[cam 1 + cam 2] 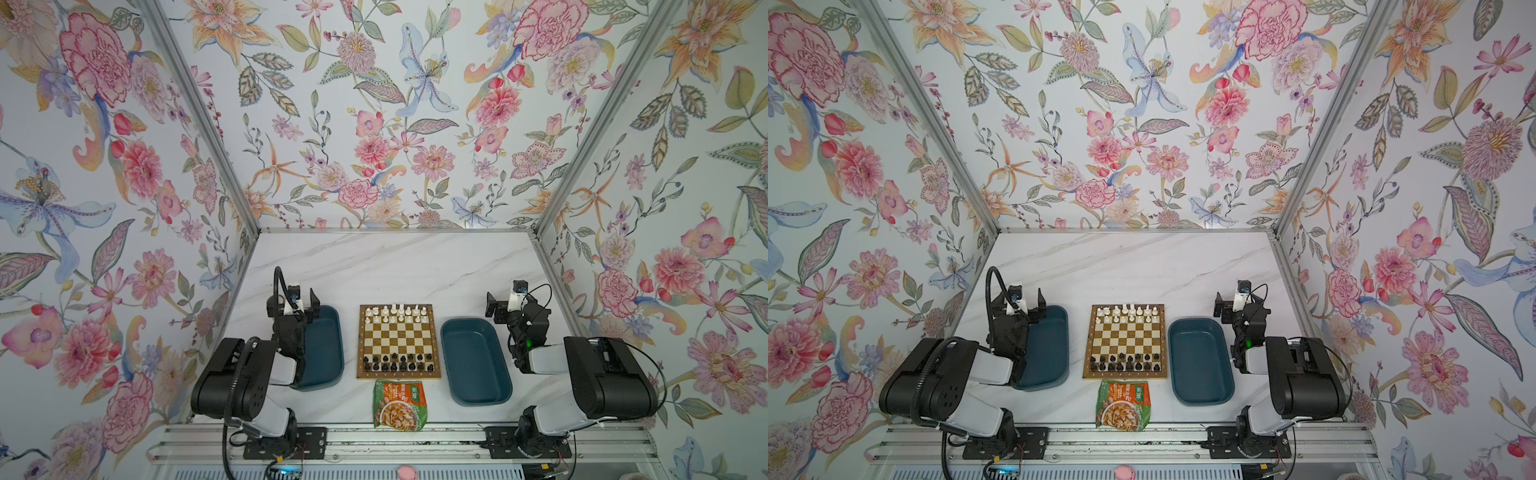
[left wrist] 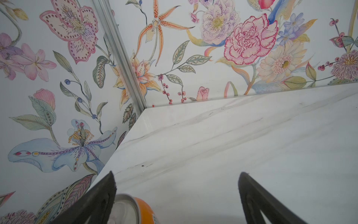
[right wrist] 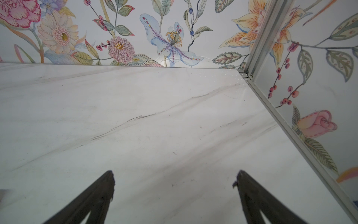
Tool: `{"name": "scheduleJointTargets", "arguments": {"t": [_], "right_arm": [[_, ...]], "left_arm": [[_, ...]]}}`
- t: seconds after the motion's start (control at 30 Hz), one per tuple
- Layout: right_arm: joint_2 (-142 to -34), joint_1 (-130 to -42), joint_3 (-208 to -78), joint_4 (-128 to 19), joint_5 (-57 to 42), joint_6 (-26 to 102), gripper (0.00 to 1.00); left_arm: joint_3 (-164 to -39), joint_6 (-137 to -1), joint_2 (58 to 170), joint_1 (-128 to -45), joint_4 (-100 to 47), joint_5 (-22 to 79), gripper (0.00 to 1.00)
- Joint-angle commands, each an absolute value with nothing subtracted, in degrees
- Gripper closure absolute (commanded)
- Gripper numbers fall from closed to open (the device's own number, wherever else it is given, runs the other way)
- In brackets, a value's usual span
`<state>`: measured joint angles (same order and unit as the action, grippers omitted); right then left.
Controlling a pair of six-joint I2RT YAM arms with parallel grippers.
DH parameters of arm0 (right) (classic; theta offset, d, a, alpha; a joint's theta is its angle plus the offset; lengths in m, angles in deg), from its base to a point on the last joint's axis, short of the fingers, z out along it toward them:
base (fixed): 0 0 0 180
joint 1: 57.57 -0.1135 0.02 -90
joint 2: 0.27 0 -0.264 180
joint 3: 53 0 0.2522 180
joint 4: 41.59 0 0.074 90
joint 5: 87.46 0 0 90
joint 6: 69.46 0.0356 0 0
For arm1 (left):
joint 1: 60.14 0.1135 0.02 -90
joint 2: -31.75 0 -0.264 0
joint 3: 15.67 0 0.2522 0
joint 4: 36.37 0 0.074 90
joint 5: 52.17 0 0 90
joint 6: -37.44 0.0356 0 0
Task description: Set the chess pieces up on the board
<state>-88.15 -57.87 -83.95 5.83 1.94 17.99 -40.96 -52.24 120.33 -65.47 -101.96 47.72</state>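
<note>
My left claw stood spread wide, gripping nothing, left of the board and near the far end of the left tray. An orange can showed just beneath it. My right claw was likewise spread and unladen, right of the board, past the far end of the right tray.

The chess pieces stood on the board: white pieces in its two far rows, black pieces in its two near rows. A full count was not possible.

Judgement: the pieces are light, rigid, smooth and easily toppled. Each is best taken from above, around the stem. Neighbours stood close, leaving little room between them.

A snack packet lay just off the board's near edge. Bare tabletop extended beyond its far edge.
</note>
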Motion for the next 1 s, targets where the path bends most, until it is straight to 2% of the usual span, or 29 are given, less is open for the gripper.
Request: {"name": "scheduleJointTargets", "arguments": {"t": [0.0, 0.97], "right_arm": [[-88.8, -58.0, -83.9, 7.0, 2.3, 18.6, 0.01], [-88.8, -57.6, -84.0, 6.9, 1.6, 18.8, 0.01]], "left_arm": [[-40.6, -51.3, 120.8, -66.0, -104.5, 49.1, 0.01], [-40.6, -51.3, 120.8, -65.9, -104.6, 49.1, 0.01]]}}
